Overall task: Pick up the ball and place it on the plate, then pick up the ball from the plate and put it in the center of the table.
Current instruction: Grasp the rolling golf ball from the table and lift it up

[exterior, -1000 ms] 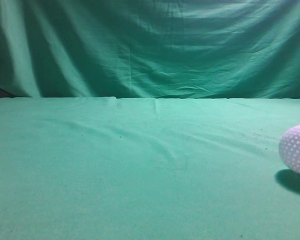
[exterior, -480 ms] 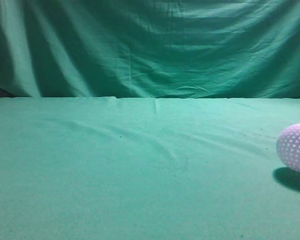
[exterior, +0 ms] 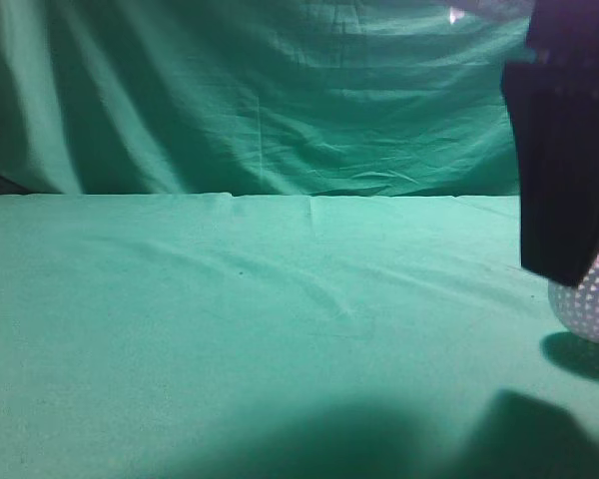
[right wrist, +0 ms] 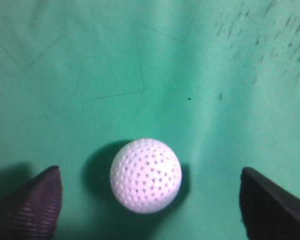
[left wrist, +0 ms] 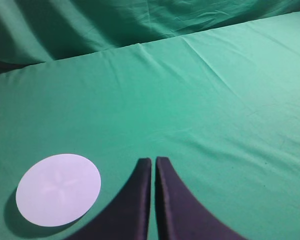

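The white dimpled ball lies on the green table at the far right edge of the exterior view. A dark finger of my right gripper hangs down just in front of it and hides its upper left. In the right wrist view the ball lies on the cloth between the wide-open jaws of my right gripper, touching neither. My left gripper is shut and empty above the table. The round white plate lies flat to its left.
The draped green backdrop rises behind the table's far edge. Broad dark shadows fall on the cloth at the front. The plate does not show in the exterior view.
My right gripper has come down into the exterior view at the right, over the ball. The ball has shifted slightly left. New shadows fall on the front cloth.
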You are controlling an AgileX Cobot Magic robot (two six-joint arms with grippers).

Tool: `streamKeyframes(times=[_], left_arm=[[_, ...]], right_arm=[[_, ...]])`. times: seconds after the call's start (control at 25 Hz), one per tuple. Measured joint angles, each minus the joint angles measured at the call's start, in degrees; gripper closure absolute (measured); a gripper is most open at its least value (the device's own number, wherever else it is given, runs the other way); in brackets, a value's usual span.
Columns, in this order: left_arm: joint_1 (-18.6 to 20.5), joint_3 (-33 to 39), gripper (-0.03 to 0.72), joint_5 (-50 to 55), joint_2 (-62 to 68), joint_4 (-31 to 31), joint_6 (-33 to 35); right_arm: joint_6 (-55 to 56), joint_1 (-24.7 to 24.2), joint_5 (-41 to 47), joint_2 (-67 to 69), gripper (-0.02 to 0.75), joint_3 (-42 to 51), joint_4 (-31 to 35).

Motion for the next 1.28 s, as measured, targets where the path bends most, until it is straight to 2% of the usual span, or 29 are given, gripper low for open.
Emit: streamKeyframes(times=[0.04, 0.12, 0.2, 0.24, 0.32, 0.56, 0.72, 0.96, 1.28], left_arm=[[0.0, 0.0, 0.688, 0.0, 0.0, 0.0, 0.0], [0.0, 0.0, 0.688, -0.09, 0.0, 0.0, 0.0], [0.0, 0.0, 0.688, -0.09, 0.0, 0.0, 0.0], [0.0, 0.0, 0.688, -0.09, 0.0, 0.0, 0.0], [0.0, 0.0, 0.688, -0.2, 0.0, 0.0, 0.0], [0.0, 0.0, 0.688, -0.45, 0.0, 0.0, 0.0], [0.0, 0.0, 0.688, -0.68, 0.0, 0.0, 0.0], [0.0, 0.0, 0.688, -0.8, 0.0, -0.1, 0.0], [0.0, 0.0, 0.688, -1.03, 0.0, -0.91, 0.0]], right_arm=[[0.0, 0.0, -0.29, 0.72, 0.096, 0.0, 0.0], [0.0, 0.0, -1.05, 2.17, 0.168, 0.0, 0.0], [0.0, 0.0, -1.98, 2.75, 0.154, 0.0, 0.0], [0.0, 0.0, -2.43, 3.0, 0.197, -0.07, 0.05], [0.0, 0.0, -3.13, 3.4, 0.185, -0.07, 0.05], [0.0, 0.0, -3.36, 5.25, 0.411, -0.21, 0.05], [0.0, 0.0, -0.26, 5.34, 0.406, -2.5, 0.05], [0.0, 0.04, 3.25, 5.34, 0.406, -11.45, 0.05], [-2.64, 0.89, 5.6, 11.57, 0.406, -32.29, 0.13]])
